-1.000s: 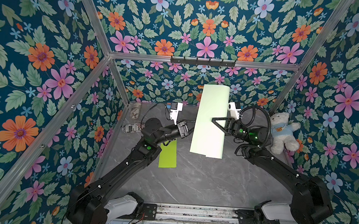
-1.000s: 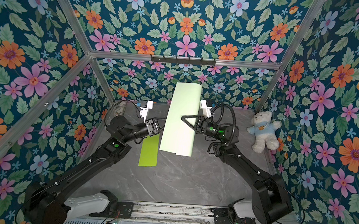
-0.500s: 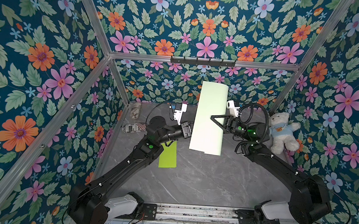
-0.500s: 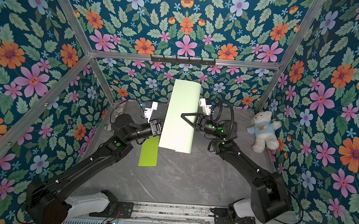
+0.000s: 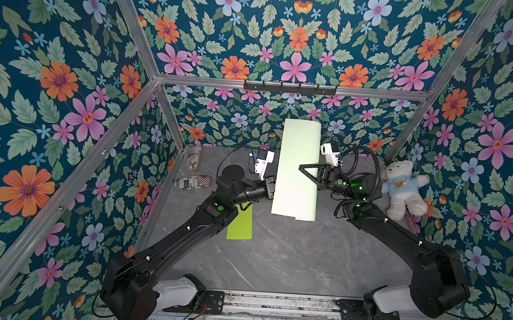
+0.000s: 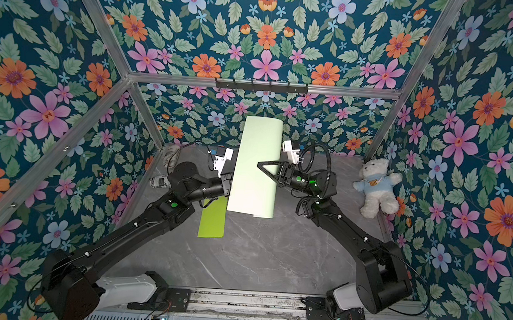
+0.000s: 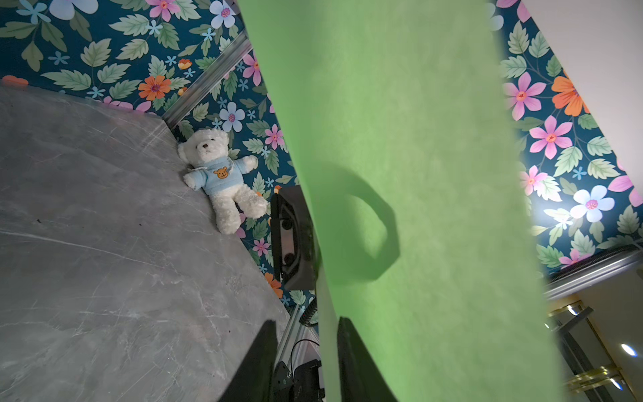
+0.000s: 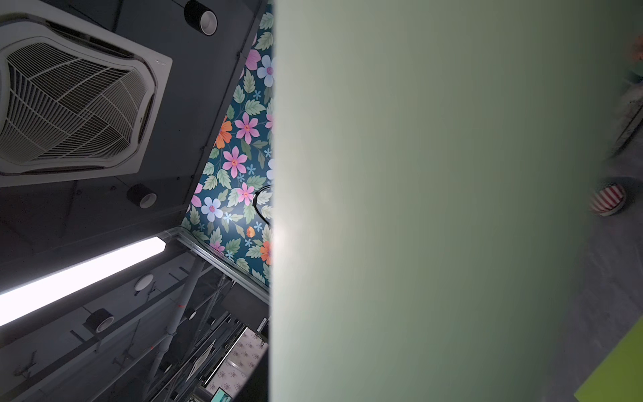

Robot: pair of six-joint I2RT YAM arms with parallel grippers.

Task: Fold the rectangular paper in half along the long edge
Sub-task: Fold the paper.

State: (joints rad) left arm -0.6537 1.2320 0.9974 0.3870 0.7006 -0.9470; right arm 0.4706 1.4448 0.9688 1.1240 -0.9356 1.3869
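Left gripper: fingers apart, paper edge between
Right gripper: finger across paper near table's far edge, likely steadying the bend; grip unclear

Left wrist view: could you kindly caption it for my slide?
Green paper edge between the open left gripper, white teddy bear lying in the table corner.

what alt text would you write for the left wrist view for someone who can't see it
A green sheet of paper rises close to the camera, filling much of the picture, one edge between the parted fingers of the left gripper. Beside it lies a grey marble table with a white teddy bear in a blue top against flowered walls.
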